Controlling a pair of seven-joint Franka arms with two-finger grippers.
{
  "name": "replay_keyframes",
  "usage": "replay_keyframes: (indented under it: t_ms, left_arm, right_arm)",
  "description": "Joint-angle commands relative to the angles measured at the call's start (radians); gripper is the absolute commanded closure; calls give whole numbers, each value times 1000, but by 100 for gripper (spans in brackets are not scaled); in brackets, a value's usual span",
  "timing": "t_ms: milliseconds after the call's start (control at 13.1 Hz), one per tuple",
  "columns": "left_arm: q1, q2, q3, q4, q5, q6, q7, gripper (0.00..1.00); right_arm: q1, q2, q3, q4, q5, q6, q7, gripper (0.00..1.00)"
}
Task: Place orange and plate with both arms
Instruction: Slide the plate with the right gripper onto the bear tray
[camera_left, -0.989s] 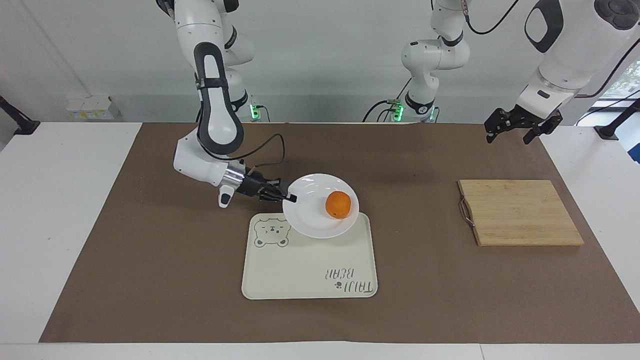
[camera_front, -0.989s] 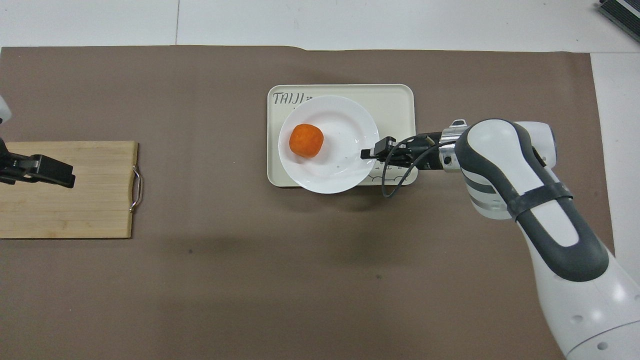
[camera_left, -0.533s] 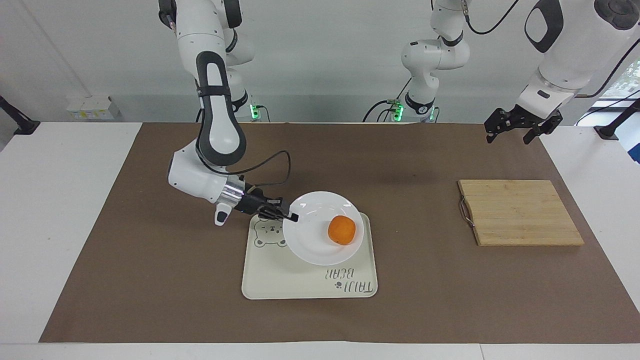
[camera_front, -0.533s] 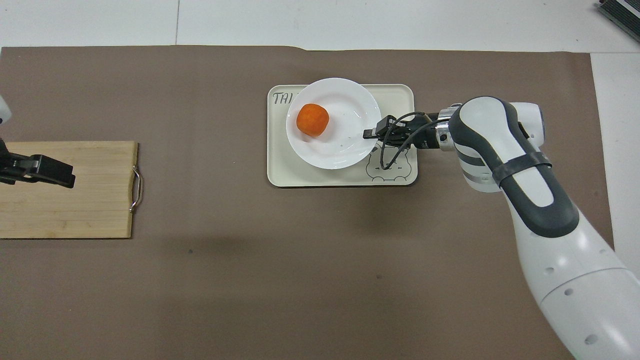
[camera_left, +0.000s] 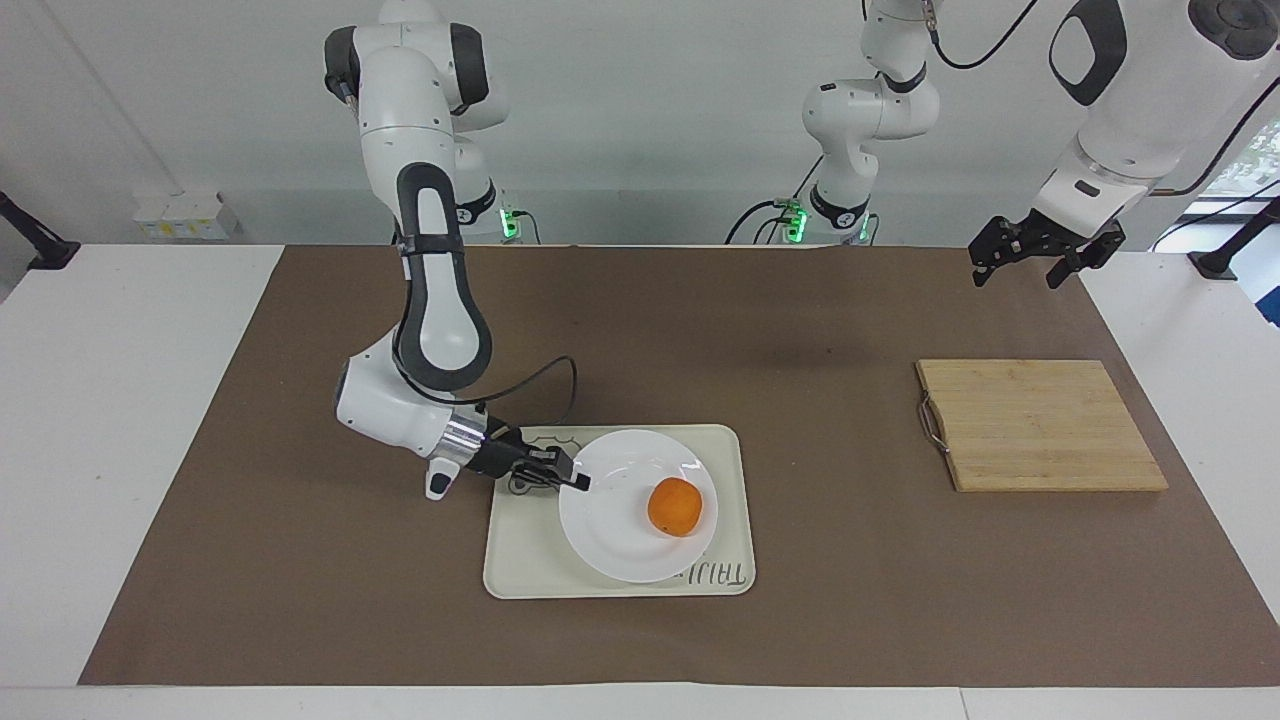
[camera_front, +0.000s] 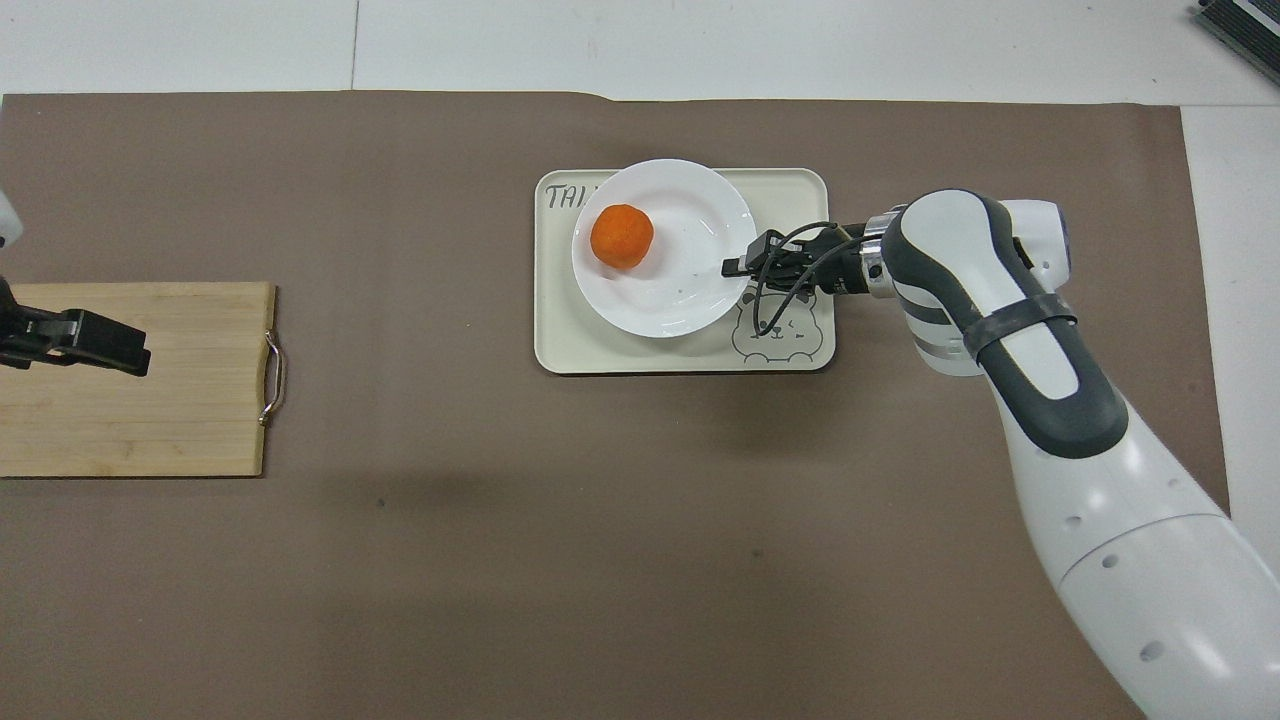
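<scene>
Two arms in play, only one was working: we had the right arm (camera_left: 435, 330) low over the brown mat (camera_left: 300, 560), while the left arm waited up over the mat near the wooden cutting board (camera_left: 1040, 425), left gripper (camera_left: 1035, 250) spread wide and empty. Over the last second we carried the plate (camera_left: 625, 540) away from the robots and down, from hanging off the tray's (camera_left: 520, 570) robot-side edge to sitting over the tray's middle, covering part of the lettering. Right gripper (camera_left: 578, 483) was clamped on the plate's rim at the right arm's end. Orange (camera_left: 676, 506) rode along on the plate, no roll-off. We judged placement nearly done: release was what remained.
</scene>
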Motion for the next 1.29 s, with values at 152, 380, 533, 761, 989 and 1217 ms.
replay_keyframes:
  t_ms: [152,380,533,761,989,1217]
  left_arm:
    - [5,5,-3,12,17,-5,14,0]
    - [5,5,-3,12,17,-5,14,0]
    - [5,5,-3,14,17,-5,14,0]
    - [5,5,-3,12,17,-5,14,0]
    - [5,5,-3,14,17,-5,14,0]
    - [5,5,-3,12,17,-5,14,0]
  right_arm:
    - [-9,-15,2,-29,-41,11,18,100]
    - [-24,-17,1,-31,-127,10,18,64]
    - [-32,-17,1,-23,-150,8,22,0]
    - [-29,-47,-13,-21,-191,10,35,0]
    - [-29,-81,-15,26,-395,11,131,0]
    - [-18,-141,-15,29,-639,11,244,0]
